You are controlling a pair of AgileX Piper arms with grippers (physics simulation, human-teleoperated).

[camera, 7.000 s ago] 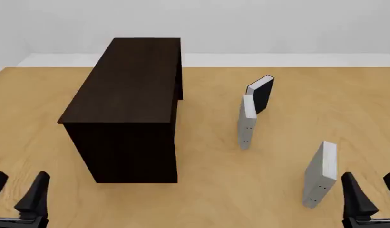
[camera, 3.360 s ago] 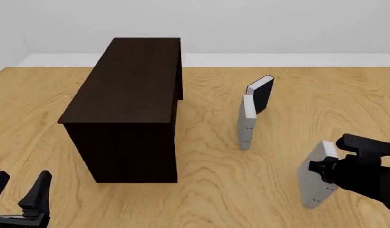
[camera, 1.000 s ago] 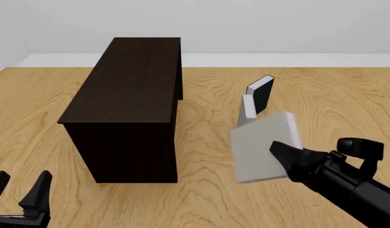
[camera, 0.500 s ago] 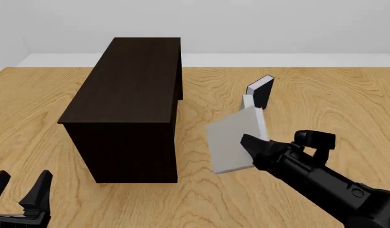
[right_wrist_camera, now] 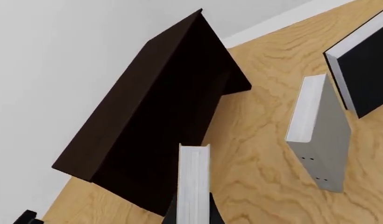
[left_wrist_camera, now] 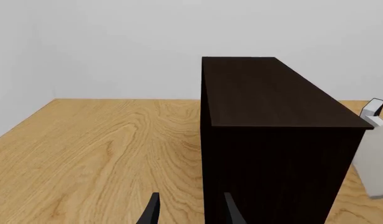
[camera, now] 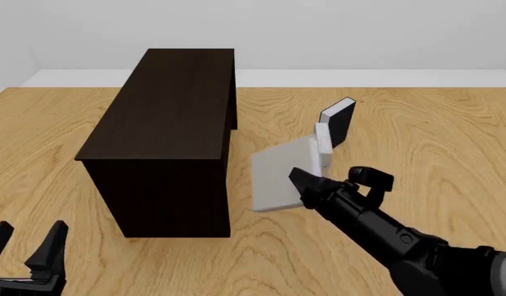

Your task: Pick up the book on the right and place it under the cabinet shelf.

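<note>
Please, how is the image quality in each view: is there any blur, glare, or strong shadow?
Front view: sharp and evenly lit, no glare; the cabinet casts no clear shadow on the table. Left wrist view: equally sharp, though the cabinet's dark front shows almost no detail. Right wrist view: sharp; the held grey book between the right end effector's fingers shows crisp white page edges.

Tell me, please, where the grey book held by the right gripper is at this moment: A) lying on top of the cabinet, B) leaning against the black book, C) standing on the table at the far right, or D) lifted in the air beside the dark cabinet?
D: the right gripper holds the grey book raised off the table, just right of the cabinet.
</note>
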